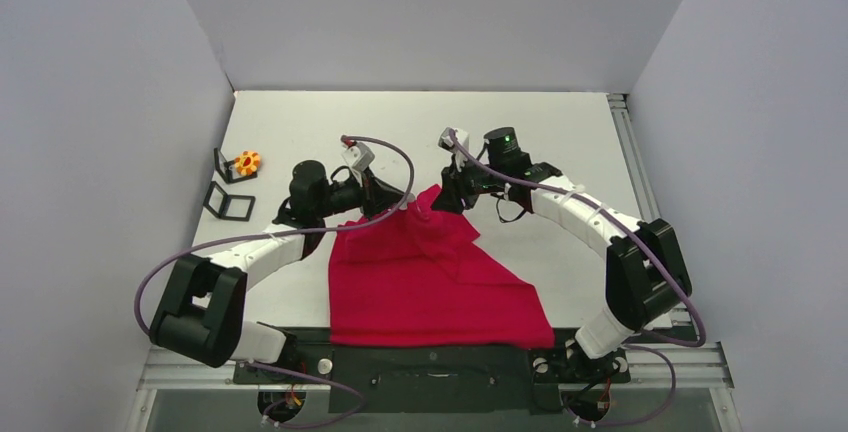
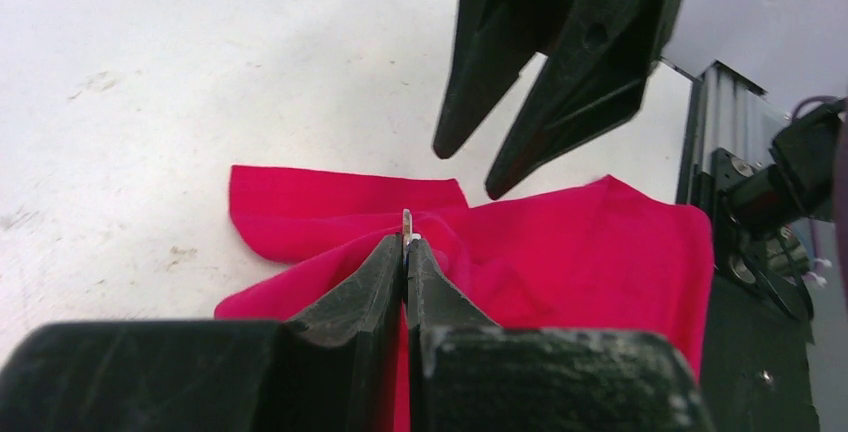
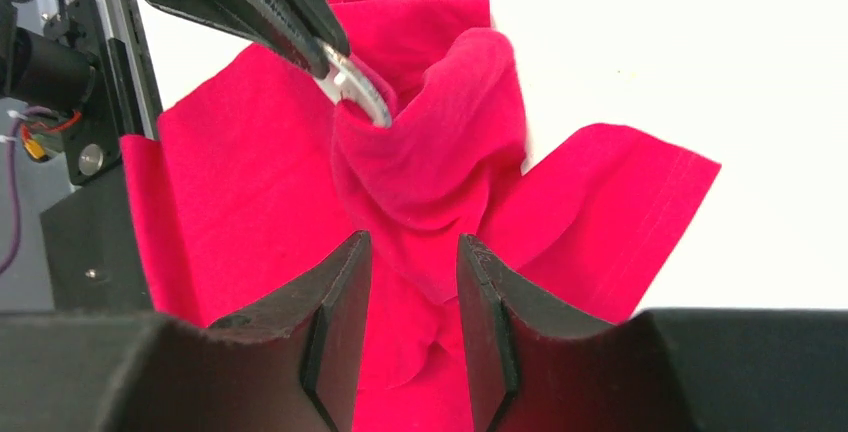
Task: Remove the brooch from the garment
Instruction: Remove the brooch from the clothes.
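The red garment (image 1: 430,282) lies on the white table, and its far part is lifted into a bunched peak. My left gripper (image 2: 407,242) is shut on the brooch (image 3: 352,87), a silvery round piece that is partly wrapped in red cloth. From the left wrist only its thin metal edge (image 2: 407,220) shows above the fingertips. My right gripper (image 3: 413,252) is open and hangs just over the raised fold of the garment (image 3: 440,152) with nothing pinched. In the left wrist view its fingers (image 2: 560,102) stand apart above the cloth (image 2: 600,242).
An orange flower-shaped item (image 1: 246,162) and two small black frames (image 1: 229,202) sit at the table's left side. Grey walls enclose the table. A black rail (image 1: 440,362) with the arm bases runs along the near edge, under the garment's hem.
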### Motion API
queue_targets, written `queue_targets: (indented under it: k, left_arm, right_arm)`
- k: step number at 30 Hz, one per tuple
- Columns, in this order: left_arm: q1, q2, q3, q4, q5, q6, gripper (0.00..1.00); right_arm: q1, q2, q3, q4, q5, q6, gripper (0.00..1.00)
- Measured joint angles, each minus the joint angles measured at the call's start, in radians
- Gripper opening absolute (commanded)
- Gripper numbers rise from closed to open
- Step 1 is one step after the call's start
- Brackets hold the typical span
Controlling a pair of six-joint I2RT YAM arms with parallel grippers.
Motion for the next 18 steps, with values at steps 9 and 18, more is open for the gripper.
queue_targets:
  k: [9,18]
  left_arm:
    - [0.007,0.048,0.006,0.068,0.144,-0.009,0.0]
    - [0.007,0.072,0.032,0.1,0.203,-0.011,0.0]
  right_arm:
    - [0.029,0.032,0.026,0.063,-0.034,-0.061,0.33]
    - [0.074,0.055,0.083,0.043,-0.089,-0.15,0.18]
